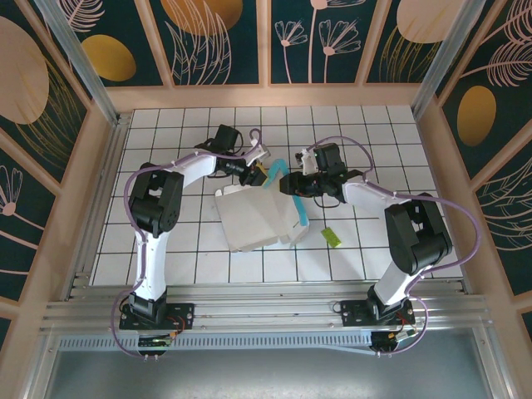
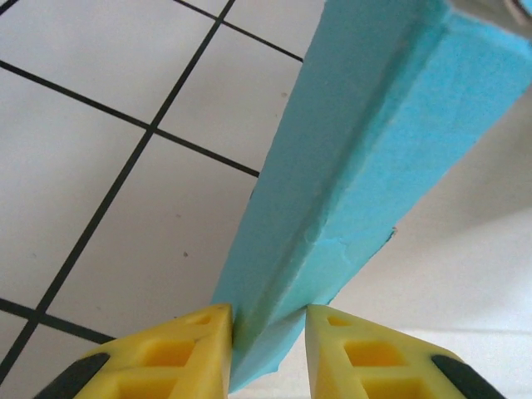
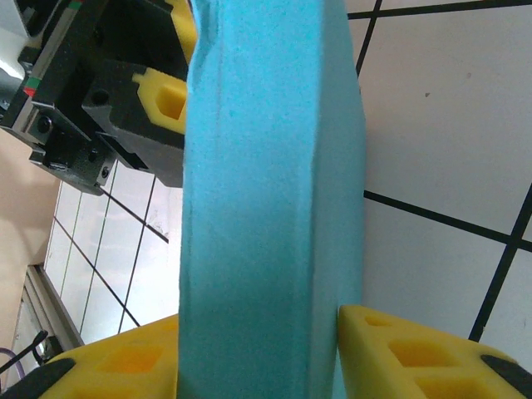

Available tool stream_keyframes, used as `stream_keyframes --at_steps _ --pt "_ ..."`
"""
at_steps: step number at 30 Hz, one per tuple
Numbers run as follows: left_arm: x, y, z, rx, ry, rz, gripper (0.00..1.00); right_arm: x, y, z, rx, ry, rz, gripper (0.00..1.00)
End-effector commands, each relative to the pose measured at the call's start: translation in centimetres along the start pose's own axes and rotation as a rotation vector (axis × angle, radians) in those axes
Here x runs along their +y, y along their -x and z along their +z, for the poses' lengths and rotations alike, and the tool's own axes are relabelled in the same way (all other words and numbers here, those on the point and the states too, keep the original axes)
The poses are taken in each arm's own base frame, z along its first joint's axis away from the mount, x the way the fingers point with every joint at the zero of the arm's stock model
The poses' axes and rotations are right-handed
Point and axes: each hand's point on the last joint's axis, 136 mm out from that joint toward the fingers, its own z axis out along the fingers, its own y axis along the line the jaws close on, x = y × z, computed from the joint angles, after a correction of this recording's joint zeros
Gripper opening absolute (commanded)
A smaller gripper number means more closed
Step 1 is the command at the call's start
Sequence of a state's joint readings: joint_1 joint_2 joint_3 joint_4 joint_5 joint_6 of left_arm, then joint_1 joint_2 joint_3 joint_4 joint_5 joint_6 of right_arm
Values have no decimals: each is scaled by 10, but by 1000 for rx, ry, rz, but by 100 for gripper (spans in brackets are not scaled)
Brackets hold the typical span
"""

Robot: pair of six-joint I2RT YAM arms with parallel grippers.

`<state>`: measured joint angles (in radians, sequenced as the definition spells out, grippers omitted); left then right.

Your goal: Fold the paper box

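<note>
Now left fingers [image 2: 195, 353] and right fingers [image 3: 399, 353] pinch the paper box [image 1: 253, 218].

**Half-folded box, one teal wall up**

The box [image 1: 252, 218] lies near the middle of the surface [image 1: 166, 259], white face up, creased and skewed to the tile lines. At its far edge a narrow teal flap stands raised, doubled over on itself. The left tool [image 2: 268, 322] and right tool [image 3: 262, 332] pinch it. A second teal strip runs down the right side.
</note>
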<state>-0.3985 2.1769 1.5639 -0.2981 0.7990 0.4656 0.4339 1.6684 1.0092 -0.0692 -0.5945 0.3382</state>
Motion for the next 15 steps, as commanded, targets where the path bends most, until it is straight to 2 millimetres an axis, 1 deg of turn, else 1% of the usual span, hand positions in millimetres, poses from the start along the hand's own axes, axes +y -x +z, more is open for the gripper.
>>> stream_keyframes --at_steps 1,7,11,15 --pt "-12 13 11 -43 -77 23 27 4 0 4 -4 10 -34 43" --pt "-9 14 18 -38 -78 23 23 4 -1 8 -2 26 -48 38" --pt "-5 12 23 -26 -64 19 21 4 -2 11 7 39 -45 37" --pt "3 13 25 -23 -9 35 31 3 -2 12 10 40 -44 37"
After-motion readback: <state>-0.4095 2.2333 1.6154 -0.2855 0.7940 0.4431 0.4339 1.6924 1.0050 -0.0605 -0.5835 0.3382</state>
